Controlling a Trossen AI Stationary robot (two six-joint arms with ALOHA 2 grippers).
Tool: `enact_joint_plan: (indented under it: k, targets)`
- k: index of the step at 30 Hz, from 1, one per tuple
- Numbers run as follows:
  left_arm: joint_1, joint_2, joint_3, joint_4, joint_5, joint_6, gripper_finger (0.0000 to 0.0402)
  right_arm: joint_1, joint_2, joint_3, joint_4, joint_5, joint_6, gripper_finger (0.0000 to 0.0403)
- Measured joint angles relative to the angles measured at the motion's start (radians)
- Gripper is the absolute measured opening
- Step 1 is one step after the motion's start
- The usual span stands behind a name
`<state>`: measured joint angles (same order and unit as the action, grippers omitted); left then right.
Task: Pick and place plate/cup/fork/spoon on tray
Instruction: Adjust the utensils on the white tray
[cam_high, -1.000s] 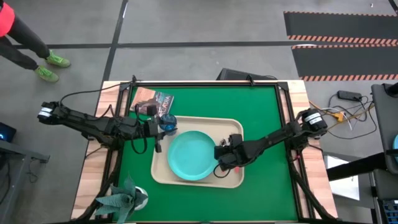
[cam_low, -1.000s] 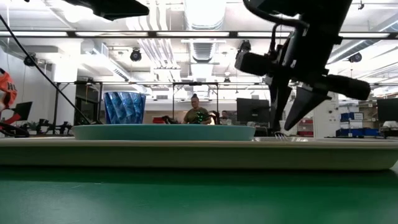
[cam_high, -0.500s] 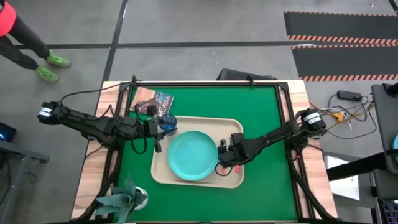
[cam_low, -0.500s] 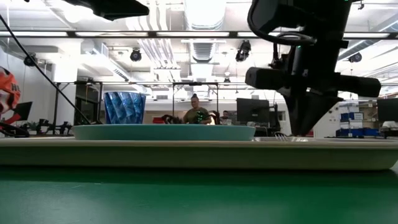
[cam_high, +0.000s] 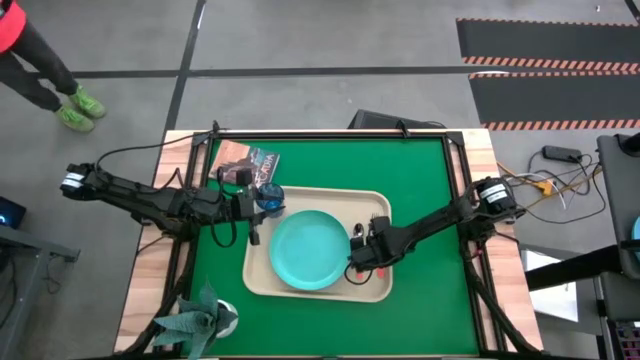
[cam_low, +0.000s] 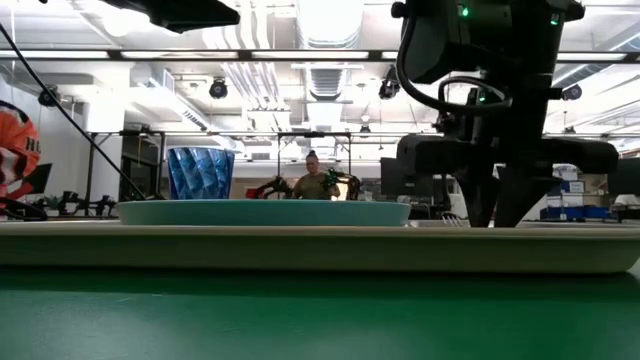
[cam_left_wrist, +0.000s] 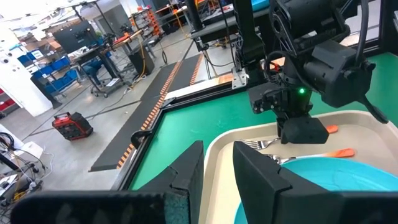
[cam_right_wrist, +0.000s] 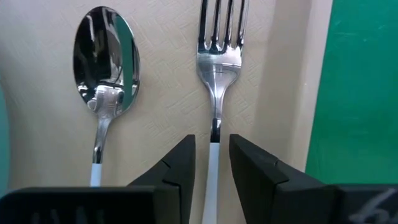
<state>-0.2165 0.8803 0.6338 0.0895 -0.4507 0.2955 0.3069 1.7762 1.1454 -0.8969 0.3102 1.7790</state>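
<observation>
Where it stood tilted before, the right gripper (cam_right_wrist: 211, 163) now hangs nearer plumb, narrowly parted astride the fork (cam_right_wrist: 219, 56).

So the beige tray (cam_high: 318, 288) is sitting dead center in the high view, long side running left to right, rounded corners and a raised rim. The teal plate (cam_high: 308, 250) is lying flat in the middle of it, taking up a good chunk. The little blue see-through cup (cam_high: 270, 197) is standing upright at the tray's upper left corner. Right of the plate, the spoon (cam_right_wrist: 105, 65) and the fork (cam_right_wrist: 220, 50) are lying side by side on the tray floor, close but not touching, shiny metal ends pointing to the top of the frame, orange-red handles toward the bottom.
</observation>
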Motion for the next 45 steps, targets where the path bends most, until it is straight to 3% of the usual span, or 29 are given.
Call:
enact_joint_plan:
  k: [15, 27, 45]
  targets:
    - [0.000, 0.000, 0.000, 0.000, 0.000, 0.000, 0.0073, 0.000, 0.012, 0.002, 0.018, 0.005, 0.046, 0.0015]
    - [0.000, 0.000, 0.000, -0.001, 0.000, 0.000, 0.0073, 0.003, 0.008, 0.052, 0.017, 0.001, 0.133, 0.0013]
    - [0.000, 0.000, 0.000, 0.000, 0.000, 0.000, 0.0073, 0.003, 0.020, 0.036, 0.018, 0.041, 0.133, 0.0013]
